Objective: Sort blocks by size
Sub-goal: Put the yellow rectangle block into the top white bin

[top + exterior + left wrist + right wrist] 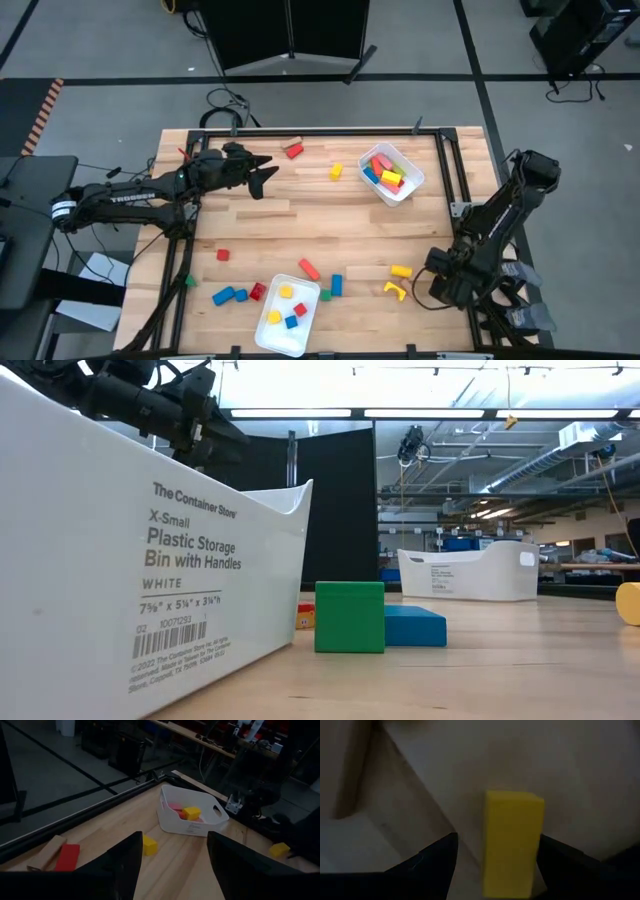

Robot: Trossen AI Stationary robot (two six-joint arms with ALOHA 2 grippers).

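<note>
Right hand low at the bench's near right corner, fingers parted wide; a yellow wooden block is framed between them, not yet gripped. Descent should be kept centred before closing. Left hand is held open above the far-left bench, empty.

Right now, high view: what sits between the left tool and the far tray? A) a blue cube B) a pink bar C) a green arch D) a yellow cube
D: a small yellow cube lies on the wood between the left tool and the far tray; the left wrist view shows the same cube ahead of the open fingers, short of the tray.
</note>
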